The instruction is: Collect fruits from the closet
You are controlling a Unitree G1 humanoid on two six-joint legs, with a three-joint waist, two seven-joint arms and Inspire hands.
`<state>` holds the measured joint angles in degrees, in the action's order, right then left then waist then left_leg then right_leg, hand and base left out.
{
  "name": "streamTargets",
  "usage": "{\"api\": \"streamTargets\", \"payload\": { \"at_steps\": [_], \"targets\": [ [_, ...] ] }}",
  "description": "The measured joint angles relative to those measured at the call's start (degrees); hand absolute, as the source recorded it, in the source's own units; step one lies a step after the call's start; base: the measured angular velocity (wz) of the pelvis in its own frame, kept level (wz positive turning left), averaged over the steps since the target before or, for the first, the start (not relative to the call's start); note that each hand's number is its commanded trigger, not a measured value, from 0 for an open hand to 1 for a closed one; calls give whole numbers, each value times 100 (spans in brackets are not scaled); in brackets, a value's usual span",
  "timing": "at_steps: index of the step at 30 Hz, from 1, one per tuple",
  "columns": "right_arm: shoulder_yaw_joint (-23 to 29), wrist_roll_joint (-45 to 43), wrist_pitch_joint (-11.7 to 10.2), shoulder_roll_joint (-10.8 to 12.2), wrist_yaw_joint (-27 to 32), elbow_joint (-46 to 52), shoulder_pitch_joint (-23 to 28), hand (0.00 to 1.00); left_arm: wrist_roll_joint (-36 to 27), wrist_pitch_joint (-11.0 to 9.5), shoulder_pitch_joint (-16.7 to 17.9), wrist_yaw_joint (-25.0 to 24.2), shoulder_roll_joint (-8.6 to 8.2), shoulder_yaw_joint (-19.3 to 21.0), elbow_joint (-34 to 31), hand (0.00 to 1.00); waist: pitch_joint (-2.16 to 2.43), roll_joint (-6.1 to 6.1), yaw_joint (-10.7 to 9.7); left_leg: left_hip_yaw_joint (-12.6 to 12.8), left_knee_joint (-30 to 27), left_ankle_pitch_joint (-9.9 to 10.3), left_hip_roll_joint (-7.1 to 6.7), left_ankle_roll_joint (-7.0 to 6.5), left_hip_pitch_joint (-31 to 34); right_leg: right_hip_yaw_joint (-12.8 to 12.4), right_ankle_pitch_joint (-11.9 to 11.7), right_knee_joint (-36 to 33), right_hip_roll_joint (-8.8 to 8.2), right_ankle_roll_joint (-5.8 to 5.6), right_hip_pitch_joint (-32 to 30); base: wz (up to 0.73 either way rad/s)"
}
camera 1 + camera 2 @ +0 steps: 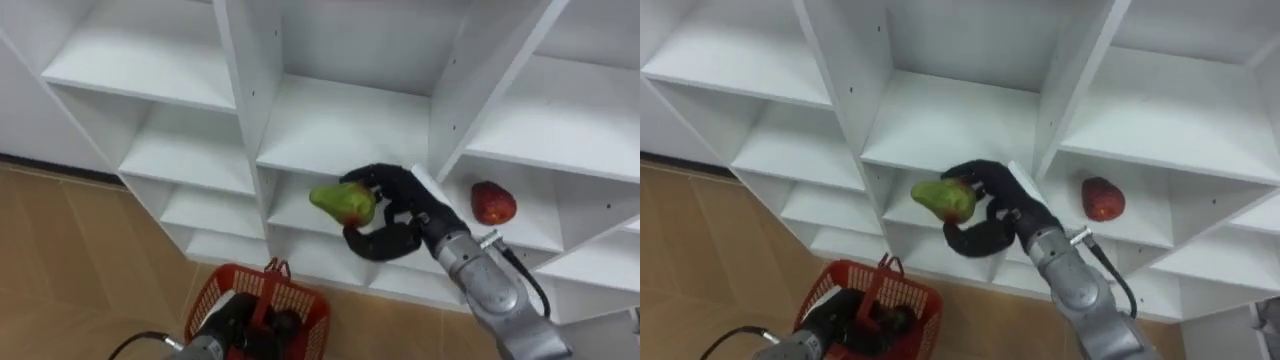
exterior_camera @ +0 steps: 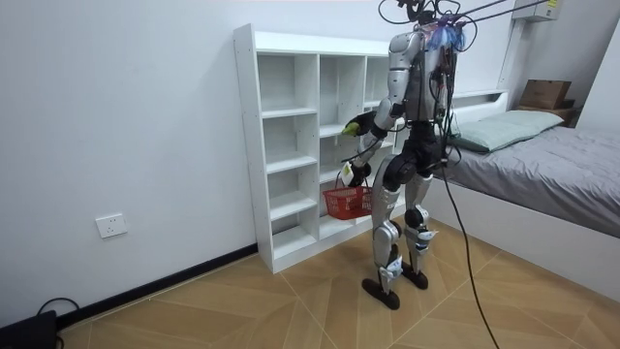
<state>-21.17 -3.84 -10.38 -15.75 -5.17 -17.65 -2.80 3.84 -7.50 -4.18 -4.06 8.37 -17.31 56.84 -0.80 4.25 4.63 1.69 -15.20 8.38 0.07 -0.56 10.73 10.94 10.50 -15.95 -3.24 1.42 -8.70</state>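
We count two fruits: one green pear-shaped fruit (image 1: 345,203), one red round fruit (image 1: 492,203). One red plastic mesh basket (image 1: 300,310). One white open-shelf closet (image 1: 340,125). One grey bed (image 2: 562,165).

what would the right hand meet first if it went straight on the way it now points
Likely the middle shelf board, beyond the green fruit that the right hand holds; depth is unclear.
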Motion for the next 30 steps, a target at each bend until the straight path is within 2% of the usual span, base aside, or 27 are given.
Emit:
{"api": "streamTargets", "payload": {
  "at_steps": [3,5,8,11,15,17,21,26,30],
  "targets": [
    [11,-5,-15,1,-210,214,38,100,-142,-29,7,-38,-26,40,-8,100,-3,-14,-74,72,0,1,36,1,-30,-91,-60,33,45,8,5,-14],
    [64,-7,-31,25,-347,383,77,100,-280,-72,14,-66,-44,39,-8,100,28,-114,-135,99,2,5,28,-6,-57,-164,-67,32,48,-6,6,-10],
    [79,-32,-37,55,-447,434,139,100,-439,-159,12,-133,-43,76,-8,100,32,-200,-194,148,90,4,17,-9,-205,-244,-70,23,47,-15,66,-16],
    [126,-116,-37,130,-564,427,305,100,-437,-172,12,-132,-41,103,-10,100,26,-223,-303,157,140,4,12,-9,-259,-278,-61,27,51,-20,77,-2],
    [156,-159,-26,130,-559,353,595,100,-430,-172,12,-106,-50,30,-72,100,2,-261,-352,170,144,4,7,-10,-222,-283,-61,27,51,-21,55,-2],
    [176,-353,-27,124,-553,336,688,100,-430,-172,15,-108,-51,25,-103,100,-2,-284,-361,261,156,5,16,-10,-198,-300,-61,19,58,-21,-6,-12],
    [183,-568,-28,163,-548,311,703,100,-430,-178,25,-120,-53,14,-304,100,8,-327,-431,277,152,5,24,-9,-138,-317,-65,20,63,-17,-50,-1],
    [183,-734,-36,231,-527,146,743,100,-431,-348,25,-121,-109,6,-403,100,11,-373,-431,302,153,6,21,-10,-153,-367,-64,30,70,-18,-48,-3],
    [186,-837,-40,235,-437,-246,745,100,-429,-382,25,-123,-104,-90,-406,100,7,-383,-424,316,160,8,25,-12,-158,-374,-58,32,80,-22,-58,0]
  ]
}}
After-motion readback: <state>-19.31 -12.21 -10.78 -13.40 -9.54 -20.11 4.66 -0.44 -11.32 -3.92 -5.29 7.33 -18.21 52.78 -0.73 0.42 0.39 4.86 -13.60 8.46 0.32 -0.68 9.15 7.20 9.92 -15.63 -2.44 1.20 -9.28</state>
